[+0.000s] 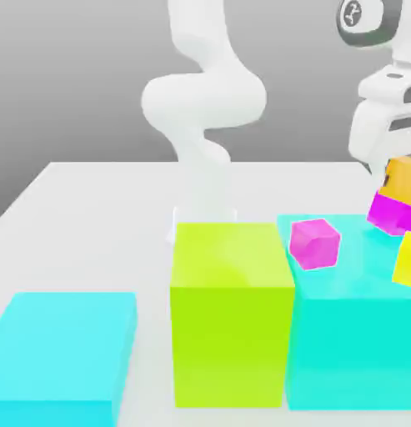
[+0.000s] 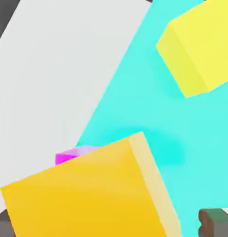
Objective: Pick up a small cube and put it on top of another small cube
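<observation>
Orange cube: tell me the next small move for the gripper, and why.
Probably lift the gripper straight up and clear. The orange cube already sits on a magenta-pink cube on the cyan block, so the stack looks placed. A sideways pull could knock it, and the yellow cube lies close by.

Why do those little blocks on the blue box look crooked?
The loose magenta cube sits flat but turned on the cyan block. At the exterior view's right, the orange cube rests level on another magenta cube, not squarely stacked.
</observation>
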Robot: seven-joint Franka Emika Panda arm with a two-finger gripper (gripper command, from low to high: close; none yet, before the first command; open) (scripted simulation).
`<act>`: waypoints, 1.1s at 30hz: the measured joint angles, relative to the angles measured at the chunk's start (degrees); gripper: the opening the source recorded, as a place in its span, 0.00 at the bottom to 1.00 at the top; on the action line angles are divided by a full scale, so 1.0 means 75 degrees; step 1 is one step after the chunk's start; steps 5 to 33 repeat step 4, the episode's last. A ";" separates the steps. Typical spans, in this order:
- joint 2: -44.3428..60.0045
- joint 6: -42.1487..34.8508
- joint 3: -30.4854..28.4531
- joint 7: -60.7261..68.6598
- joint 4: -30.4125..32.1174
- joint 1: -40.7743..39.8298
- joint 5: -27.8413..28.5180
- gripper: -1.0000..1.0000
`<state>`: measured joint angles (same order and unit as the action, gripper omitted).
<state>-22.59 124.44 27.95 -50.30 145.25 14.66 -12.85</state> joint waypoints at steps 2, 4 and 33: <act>-0.0140 -0.0342 -0.0055 0.0013 -0.0207 -0.0008 0.0022 1.00; -0.0372 -0.0926 -0.0175 0.0035 -0.0562 0.0001 0.0041 1.00; -0.0372 -0.0926 -0.0175 0.0035 -0.0562 0.0001 0.0041 1.00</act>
